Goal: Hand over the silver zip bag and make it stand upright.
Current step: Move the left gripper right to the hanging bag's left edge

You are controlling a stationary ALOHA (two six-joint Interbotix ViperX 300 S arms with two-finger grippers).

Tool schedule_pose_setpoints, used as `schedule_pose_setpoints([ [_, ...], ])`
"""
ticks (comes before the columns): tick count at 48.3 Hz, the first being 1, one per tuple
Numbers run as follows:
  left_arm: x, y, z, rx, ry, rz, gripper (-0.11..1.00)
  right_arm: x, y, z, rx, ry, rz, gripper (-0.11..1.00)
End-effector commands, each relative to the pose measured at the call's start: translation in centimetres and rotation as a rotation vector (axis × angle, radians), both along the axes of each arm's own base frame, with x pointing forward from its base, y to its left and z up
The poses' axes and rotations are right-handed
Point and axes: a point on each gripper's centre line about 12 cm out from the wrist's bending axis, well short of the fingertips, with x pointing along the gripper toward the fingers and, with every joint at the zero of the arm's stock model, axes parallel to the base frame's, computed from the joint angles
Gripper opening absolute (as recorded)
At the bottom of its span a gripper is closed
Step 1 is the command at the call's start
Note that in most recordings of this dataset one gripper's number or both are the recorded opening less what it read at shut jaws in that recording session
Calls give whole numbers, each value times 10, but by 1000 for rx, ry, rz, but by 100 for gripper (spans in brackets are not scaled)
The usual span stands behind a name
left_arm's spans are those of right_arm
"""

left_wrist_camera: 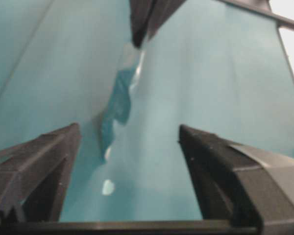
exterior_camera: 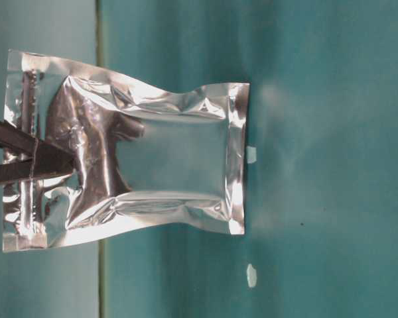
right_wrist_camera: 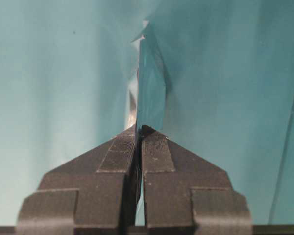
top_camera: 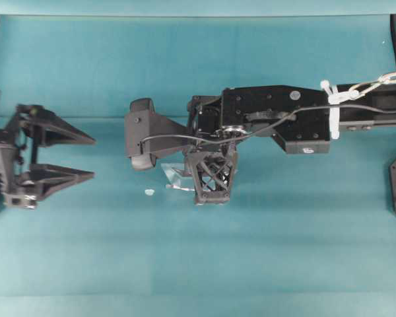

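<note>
My right hand (right_wrist_camera: 139,131) is clamped on the silver zip bag (right_wrist_camera: 151,93). In the right wrist view my 2 ribbed pads meet flat against each other with the foil edge pinched between them, and the bag runs away from the fingertips edge-on, a thin mirrored sheet that picks up the teal of the counter (right_wrist_camera: 49,88) all round it.

The table-level view shows the same grip from the side: the dark fingers come in from the left edge of that picture and bite the bag (exterior_camera: 166,165) at its zip-strip end. The pouch is crinkled around the grip and smooth in the middle, with flat sealed borders on every side. Its far sealed end lies toward the counter (exterior_camera: 331,159), though I cannot tell whether it is touching. 2 tiny white scraps (exterior_camera: 251,154) lie on the teal just beyond that end.

From overhead, my right hand (top_camera: 211,198) points down at the middle of the counter (top_camera: 198,264), and only a sliver of the bag (top_camera: 173,173) shows beside it, with a white scrap (top_camera: 149,192) close by.

Farther off, at the left of that view, my left hand (top_camera: 92,157) is spread wide and grips nothing, well apart from the bag. Its wrist camera looks between the 2 parted fingers (left_wrist_camera: 44,161) at the bag (left_wrist_camera: 118,105) hanging ahead from my other hand (left_wrist_camera: 146,19).
</note>
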Motion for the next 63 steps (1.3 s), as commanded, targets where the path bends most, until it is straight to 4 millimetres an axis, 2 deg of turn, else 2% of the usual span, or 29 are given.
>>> schedule_pose_setpoints([
  [1,9,0,-8,-1,-6,-4,87,0,2,5,-3,-18,7,1],
  [19,41,-1,-62,-11,57,-10,91,0,-3,6,-3,-21,-5,1],
  [30,60,-1,-86,-14,78,-11,91,-1,-4,4,-3,-23,-8,1],
  [46,101,-2,-94,-6,63,-21,91,1,-5,2,-2,-43,-15,1],
  [63,137,-17,-109,-4,69,-63,91,0,-3,-1,-2,-35,-9,1],
])
